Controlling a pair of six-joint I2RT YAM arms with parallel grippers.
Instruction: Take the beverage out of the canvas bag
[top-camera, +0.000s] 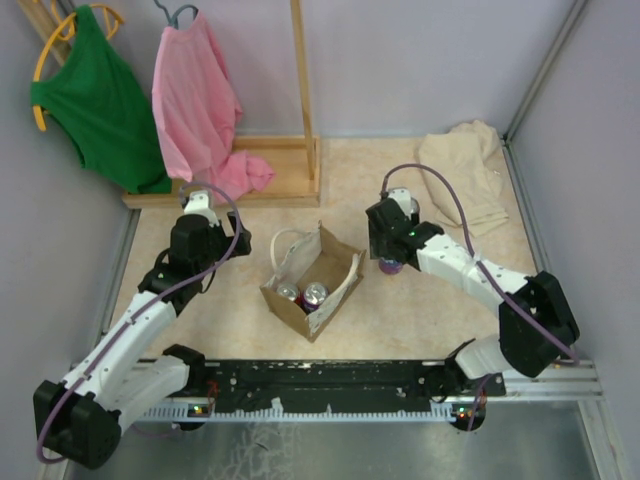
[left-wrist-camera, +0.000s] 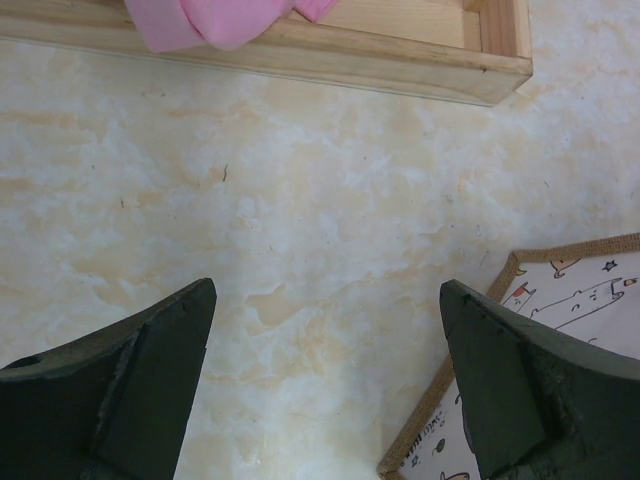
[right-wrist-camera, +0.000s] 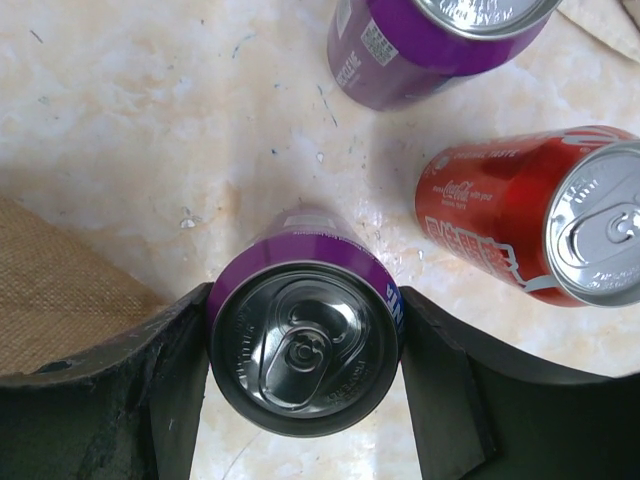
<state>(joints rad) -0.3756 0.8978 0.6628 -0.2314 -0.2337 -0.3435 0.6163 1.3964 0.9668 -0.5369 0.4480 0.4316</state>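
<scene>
— Right of the bag (top-camera: 312, 290), the right arm (top-camera: 470, 270): pose?
— Elbow out at the table's right edge, forearm angled inward and left, wrist bent down. The right gripper (right-wrist-camera: 303, 350) straddles an upright purple can (right-wrist-camera: 305, 330). Both fingers (right-wrist-camera: 160, 380) are pressed against its sides. The can stands on the table (right-wrist-camera: 130, 120), outside the bag and just beside its burlap wall.

— Other cans near it?
— Wrist view shows a second purple can (right-wrist-camera: 430, 45) and a red can (right-wrist-camera: 520, 215). Both are upright on the table beyond the gripped one, near each other and clear of it.

— Bag itself?
— Mid-table, mouth up, set diagonally. Two cans (top-camera: 302, 294) sit inside, side by side at the near-left end, tops showing.

— And the left arm (top-camera: 140, 320)?
— Stretched forward along the left side, wrist over bare tabletop between the rack base (left-wrist-camera: 300, 55) and the bag. The left gripper (left-wrist-camera: 328, 295) points more sideways than down, fingers spread wide, nothing between them. A bag corner shows at the lower right of its view. The rack base and a pink shirt (left-wrist-camera: 220, 20) run along the top.
</scene>
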